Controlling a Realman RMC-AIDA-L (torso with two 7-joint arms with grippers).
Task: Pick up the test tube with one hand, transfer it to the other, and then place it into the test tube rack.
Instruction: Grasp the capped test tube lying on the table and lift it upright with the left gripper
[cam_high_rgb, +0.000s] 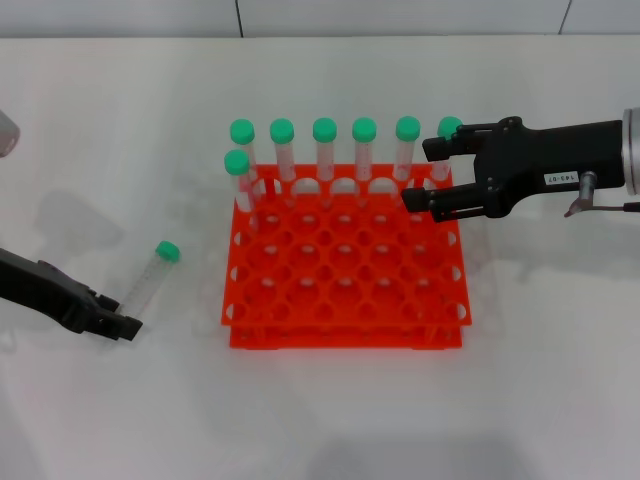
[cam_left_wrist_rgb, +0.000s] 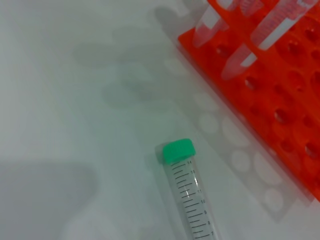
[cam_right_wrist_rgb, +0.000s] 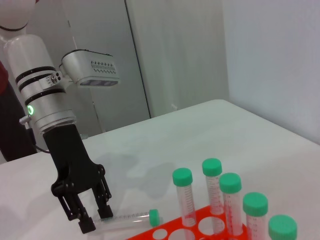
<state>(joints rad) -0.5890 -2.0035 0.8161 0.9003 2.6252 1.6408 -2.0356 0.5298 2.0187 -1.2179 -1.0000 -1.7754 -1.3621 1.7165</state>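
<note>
White tabletop (cam_high_rgb: 330, 410) under everything. Seven green-capped spare tubes (cam_high_rgb: 324, 150) upright along the far holes, six in a row, one just nearer. Pale wall panels (cam_right_wrist_rgb: 175, 55) beyond.

Table (cam_high_rgb: 330, 420): a plain white top filled nearly the whole head view, smooth and matte.
Shadows: soft grey patches lay on the white surface, faint and blurred at the edges.
Wall (cam_right_wrist_rgb: 270, 55): pale, bare, rising just behind the table's far edge.
Panels (cam_right_wrist_rgb: 165, 55): light grey upright panels stood behind the table, parted by a dark vertical seam.
Light: even and diffuse, without hard glare.
</note>
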